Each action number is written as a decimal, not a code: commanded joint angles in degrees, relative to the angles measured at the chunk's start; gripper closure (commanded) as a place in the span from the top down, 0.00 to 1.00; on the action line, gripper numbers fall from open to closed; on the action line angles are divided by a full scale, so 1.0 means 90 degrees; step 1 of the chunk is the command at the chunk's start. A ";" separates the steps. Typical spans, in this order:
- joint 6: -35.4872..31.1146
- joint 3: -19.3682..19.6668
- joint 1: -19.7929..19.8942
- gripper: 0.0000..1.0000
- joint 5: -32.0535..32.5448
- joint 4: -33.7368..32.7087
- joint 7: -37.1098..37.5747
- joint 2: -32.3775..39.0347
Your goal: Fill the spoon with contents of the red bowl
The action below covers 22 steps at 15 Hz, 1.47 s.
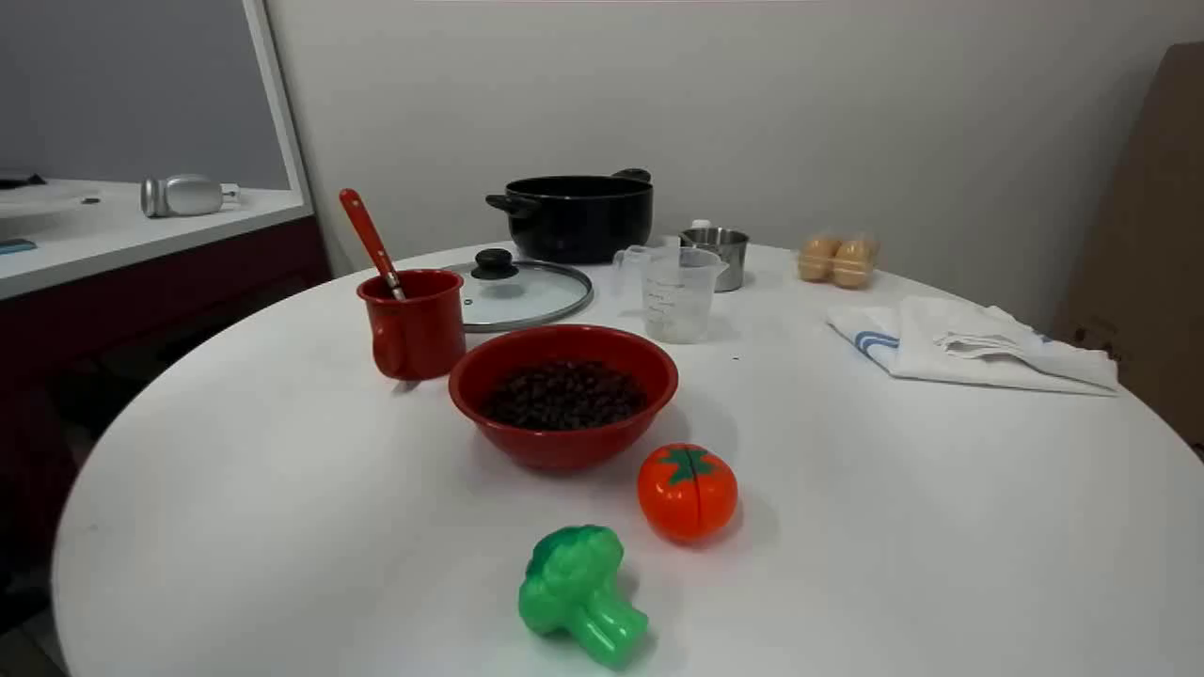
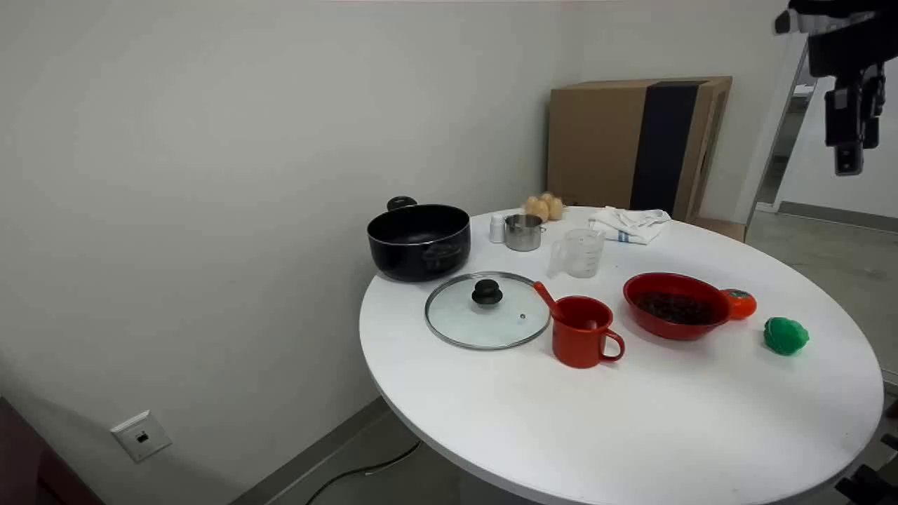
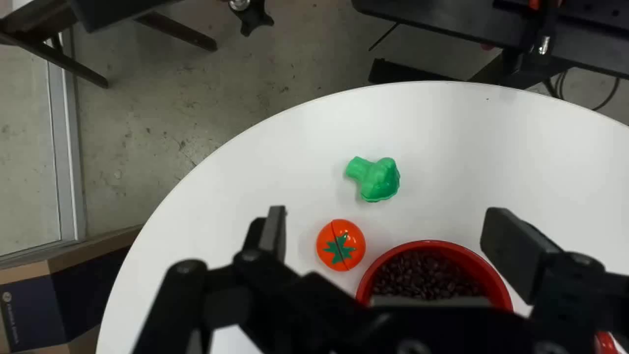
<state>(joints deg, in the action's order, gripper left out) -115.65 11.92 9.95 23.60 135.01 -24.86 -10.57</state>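
Observation:
The spoon (image 1: 367,235) stands tilted in the red mug (image 1: 423,329), red handle up; its lower end is hidden in the mug. The spoon (image 2: 547,298) and mug (image 2: 581,344) also show in an exterior view. The red bowl (image 1: 564,447) sits on the table beside the mug, also seen in an exterior view (image 2: 666,330) and partly in the wrist view (image 3: 481,273). Its contents, dark beans (image 1: 564,395), fill its lower part. My gripper (image 2: 852,158) hangs high above the table's edge; in the wrist view (image 3: 385,219) its fingers are wide apart and empty.
A toy tomato (image 1: 688,494) and toy broccoli (image 1: 576,592) lie near the bowl. Behind stand a glass lid (image 1: 527,291), black pot (image 1: 583,221), clear measuring cup (image 1: 679,296), steel cup (image 1: 720,249), eggs (image 1: 837,261) and a folded towel (image 1: 978,348).

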 commanded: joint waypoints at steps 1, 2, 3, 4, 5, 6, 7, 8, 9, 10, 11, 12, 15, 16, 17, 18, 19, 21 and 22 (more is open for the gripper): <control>0.0018 -0.0004 0.0000 1.00 -0.0005 -0.0011 -0.0003 -0.0001; 0.0018 -0.0004 0.0000 1.00 -0.0005 -0.0011 -0.0003 -0.0001; 0.0018 -0.0004 0.0000 1.00 -0.0005 -0.0011 -0.0003 -0.0001; 0.0018 -0.0004 0.0000 1.00 -0.0005 -0.0011 -0.0003 -0.0001; 0.0018 -0.0004 0.0000 1.00 -0.0005 -0.0011 -0.0003 -0.0001; 0.0018 -0.0004 0.0000 1.00 -0.0005 -0.0011 -0.0003 -0.0001; -0.0112 -0.0028 -0.0012 1.00 -0.0005 -0.0028 0.0151 0.0029; -0.0205 -0.0038 -0.0048 1.00 -0.0120 -0.0060 0.0153 0.0045; -0.0172 -0.0035 -0.0090 1.00 -0.0308 -0.0118 0.0021 0.0076; -0.0477 -0.0104 -0.0118 1.00 -0.0107 -0.0032 0.0129 0.0017; -0.0577 -0.0162 -0.0141 1.00 0.0028 -0.0040 0.0170 0.0027; -0.0777 -0.0220 -0.0189 1.00 0.0114 -0.0014 0.0109 0.0022; -0.0955 -0.0409 -0.0314 1.00 0.0199 -0.0079 0.0162 0.0214; -0.0998 -0.0474 -0.0367 1.00 0.0255 0.0012 0.0118 0.0209; -0.1103 -0.0528 -0.0401 1.00 0.0367 0.0143 0.0087 0.0174; -0.1277 -0.0574 -0.0419 1.00 0.0555 0.0355 0.0128 0.0111; -0.1390 -0.0606 -0.0436 1.00 0.0683 0.0461 0.0130 0.0121; -0.1555 -0.0656 -0.0485 1.00 0.0809 0.0731 0.0050 0.0238; -0.1857 -0.0671 -0.0570 1.00 0.0751 0.0957 -0.0235 0.0276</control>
<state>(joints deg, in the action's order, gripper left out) -127.35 6.29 5.76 28.86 139.39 -24.34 -8.61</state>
